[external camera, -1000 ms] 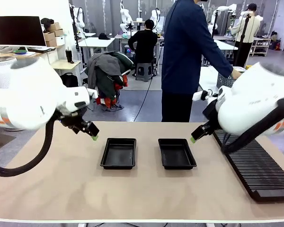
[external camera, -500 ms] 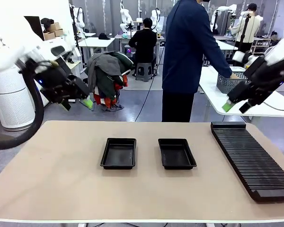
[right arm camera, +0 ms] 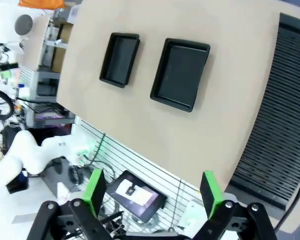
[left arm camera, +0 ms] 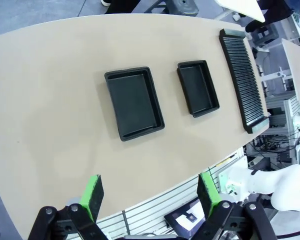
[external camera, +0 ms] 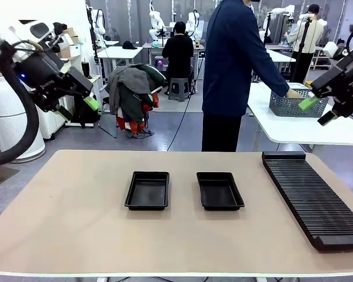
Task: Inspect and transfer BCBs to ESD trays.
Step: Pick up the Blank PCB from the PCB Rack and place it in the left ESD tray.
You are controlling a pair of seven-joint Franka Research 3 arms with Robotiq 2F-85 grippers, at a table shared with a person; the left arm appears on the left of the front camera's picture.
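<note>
**Both arms high off the table, claws wide; two ESD trays at table centre**

Front view: the left gripper (external camera: 78, 108) hangs above and beyond the table's left far corner, and the right gripper (external camera: 317, 110) hangs up at the right edge, beside a grey mesh basket (external camera: 289, 106) on a white bench behind. Each claw is spread wide and grips nothing. A person (external camera: 232, 59) in a dark blue top stands at the far side, turned toward that bench, one hand (external camera: 293, 93) at the basket rim. I cannot make out what the basket contains.

The wrist views add the plan from above. The left gripper (left arm camera: 151, 195) and right gripper (right arm camera: 152, 191) each show two green pads set far apart with nothing held between them.

The left ESD tray (external camera: 147, 190) (left arm camera: 135, 102) (right arm camera: 120, 59) and the right ESD tray (external camera: 219, 190) (left arm camera: 198, 88) (right arm camera: 180, 74) lie side by side with a gap between them. Both are shallow black plastic with raised rims and rounded corners, and their floors show plain black.

The slotted rack (external camera: 315, 200) (left arm camera: 242, 80) (right arm camera: 275, 125) is long, black and finely ribbed. It runs along the table's right side, apart from the right tray.

The table (external camera: 76, 223) has a smooth, matte beige top with rounded corners. A broad bare surface lies left of the trays and in front of them.
</note>
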